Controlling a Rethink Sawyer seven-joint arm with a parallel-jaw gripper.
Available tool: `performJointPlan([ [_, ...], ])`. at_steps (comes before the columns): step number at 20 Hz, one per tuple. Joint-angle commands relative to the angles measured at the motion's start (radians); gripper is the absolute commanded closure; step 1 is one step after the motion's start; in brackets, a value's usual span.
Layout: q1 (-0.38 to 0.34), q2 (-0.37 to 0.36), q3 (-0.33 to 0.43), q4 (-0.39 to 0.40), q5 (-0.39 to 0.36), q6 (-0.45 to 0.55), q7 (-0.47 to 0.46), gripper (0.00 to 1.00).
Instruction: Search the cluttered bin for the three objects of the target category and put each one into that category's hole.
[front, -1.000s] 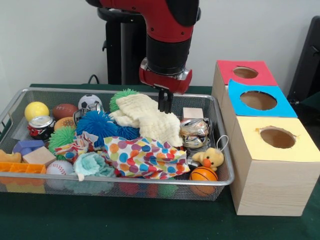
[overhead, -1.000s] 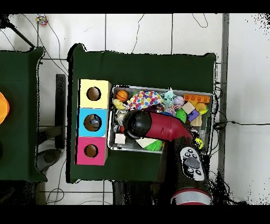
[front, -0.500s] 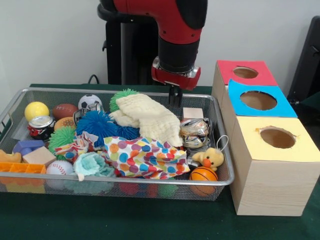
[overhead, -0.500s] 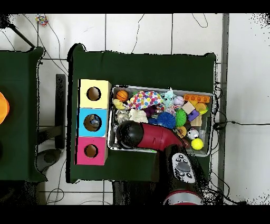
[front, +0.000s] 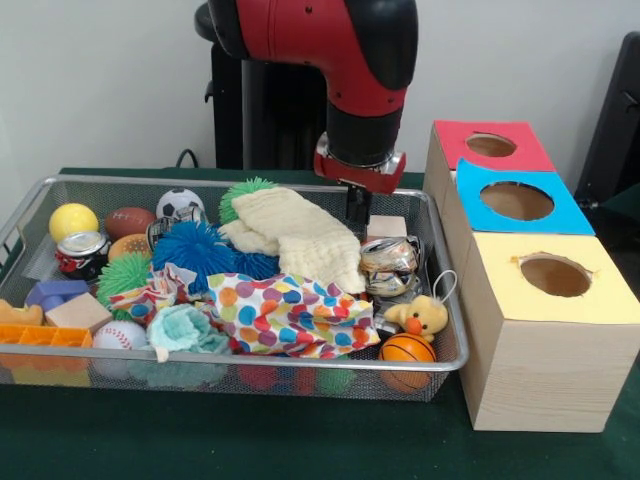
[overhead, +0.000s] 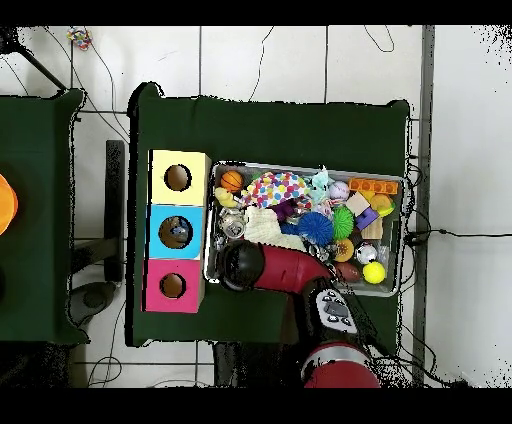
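My gripper (front: 358, 212) hangs shut and empty over the far right of the wire bin (front: 240, 182). It sits just left of a small wooden cube (front: 386, 226) and at the right edge of a cream cloth (front: 295, 235). A crushed can (front: 388, 265) lies in front of it. The bin also holds a polka-dot cloth (front: 285, 310), a plush duck (front: 420, 318), a small basketball (front: 406, 349), a blue spiky ball (front: 195, 245) and a soccer ball (front: 180, 203). In the overhead view the arm's wrist (overhead: 243, 265) hides the gripper.
Three boxes with round holes stand right of the bin: red (front: 490, 145), blue (front: 517, 200), yellow (front: 555, 275). At the bin's left end lie a yellow ball (front: 73, 220), a soda can (front: 80, 250), a wooden block (front: 78, 312) and an orange brick (front: 40, 335).
The gripper has moved right, from over the cream cloth to beside the wooden cube at the bin's far right. The objects in the bin have not shifted.
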Motion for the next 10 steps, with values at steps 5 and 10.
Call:
performJointPlan([
  [5, -0.059, 0.201, 0.056, -0.049, 0.016, -0.191, 0.133, 1.00],
  [10, -0.067, 0.262, 0.022, -0.113, -0.001, -0.264, 0.129, 1.00],
])
